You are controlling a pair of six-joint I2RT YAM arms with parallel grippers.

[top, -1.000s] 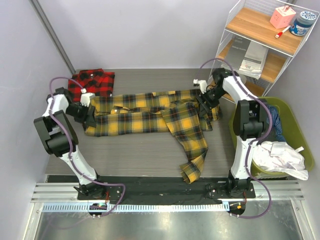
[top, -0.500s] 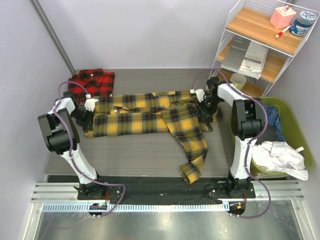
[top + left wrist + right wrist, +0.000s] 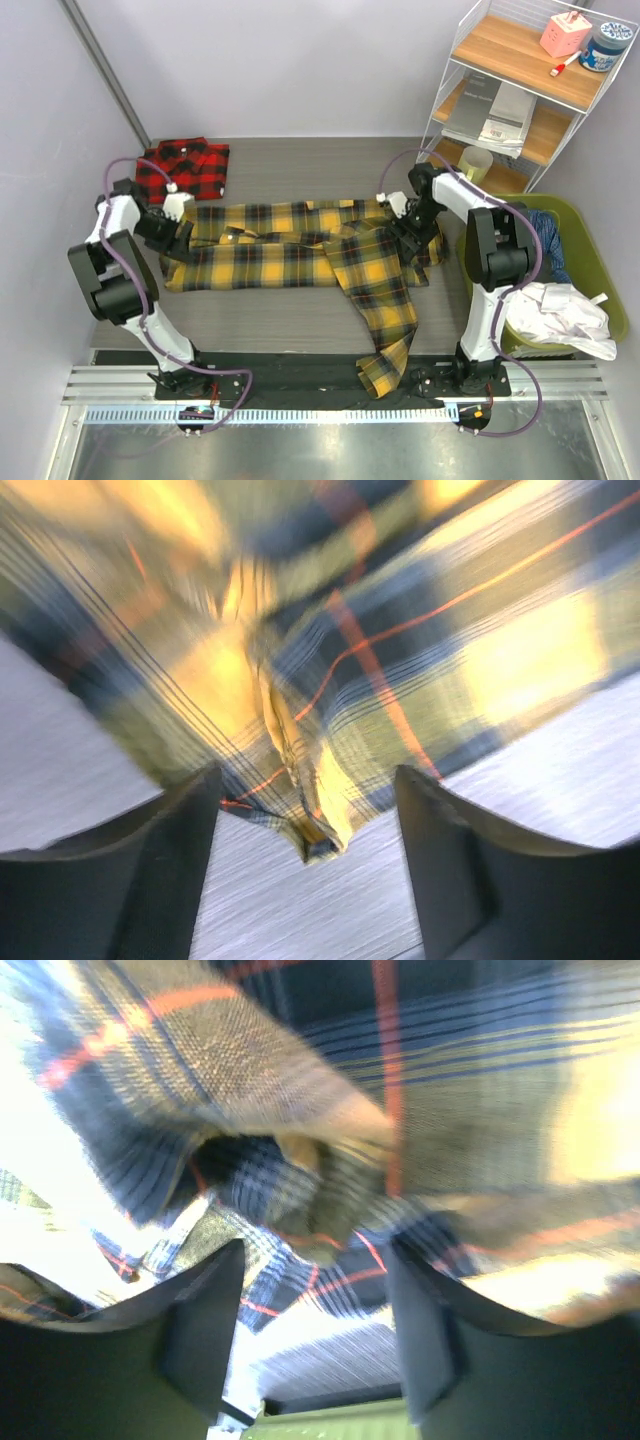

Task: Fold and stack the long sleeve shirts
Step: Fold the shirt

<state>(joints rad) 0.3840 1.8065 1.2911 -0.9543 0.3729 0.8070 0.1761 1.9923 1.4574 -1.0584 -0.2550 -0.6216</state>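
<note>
Red plaid shirt (image 3: pixel 185 166) folded at 10 o'clock (done). Yellow plaid shirt (image 3: pixel 300 250) mid-fold; left gripper (image 3: pixel 305 820) and right gripper (image 3: pixel 315 1260) both spread over cloth, gripping nothing.

The grey table (image 3: pixel 290 310) carries a yellow shirt (image 3: pixel 300 250) and a red shirt (image 3: pixel 187 166).

Yellow-and-black plaid shirt (image 3: pixel 300 245), thin red lines in its check; red-and-black plaid shirt (image 3: pixel 187 166); grey table (image 3: pixel 300 165); green bin (image 3: pixel 600 290); wrist views blurred, fingers (image 3: pixel 140 880) seemingly dark grey
</note>
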